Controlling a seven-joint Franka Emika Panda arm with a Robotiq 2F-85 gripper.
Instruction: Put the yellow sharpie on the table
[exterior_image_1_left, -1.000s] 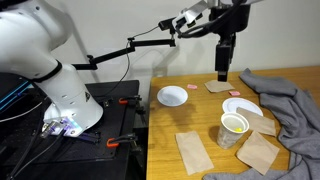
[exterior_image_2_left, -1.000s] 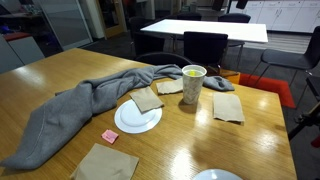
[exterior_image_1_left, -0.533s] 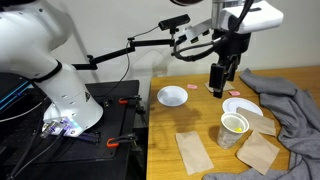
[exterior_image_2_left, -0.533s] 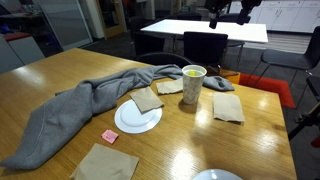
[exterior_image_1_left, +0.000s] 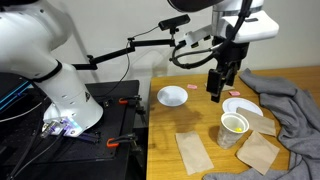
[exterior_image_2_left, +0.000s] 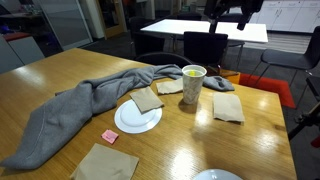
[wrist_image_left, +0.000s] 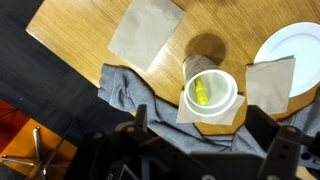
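My gripper hangs released and empty above the white paper cup. The yellow sharpie sits inside that cup, which stands on the table.

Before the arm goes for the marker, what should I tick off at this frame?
1. Yellow sharpie located: ok, it stands inside the paper cup.
2. Cup upright: ok in both exterior views.
3. Gripper empty: ok, open with nothing between the fingers in the wrist view.
4. Gripper lowered to the cup: not ok, it hangs well above.
5. Bare table for the put-down: ok.
6. Grey cloth clear of the cup: cannot tell; it lies close by.
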